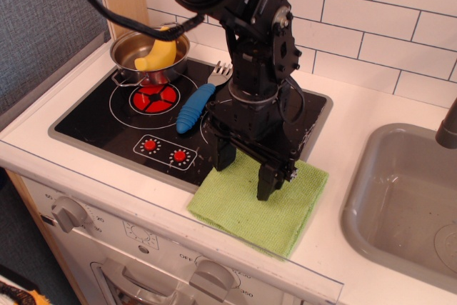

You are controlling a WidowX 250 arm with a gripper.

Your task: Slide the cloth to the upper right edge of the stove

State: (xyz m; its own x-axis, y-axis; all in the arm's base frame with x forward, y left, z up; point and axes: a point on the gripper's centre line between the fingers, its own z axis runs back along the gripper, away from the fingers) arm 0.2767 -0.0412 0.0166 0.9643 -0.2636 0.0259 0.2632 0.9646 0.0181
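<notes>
The light green cloth lies flat at the stove's lower right corner, partly on the black cooktop and partly on the white counter. The stove is black and glossy with two red burner marks and two small red dials. My gripper points down over the cloth's upper edge, its two fingers spread apart with tips at or just above the cloth. It holds nothing. The arm hides the right burner.
A steel pot with a yellow banana stands on the back left burner. A blue-handled fork lies mid-stove. A grey sink is at the right. White tiled wall behind; the counter's front edge is close.
</notes>
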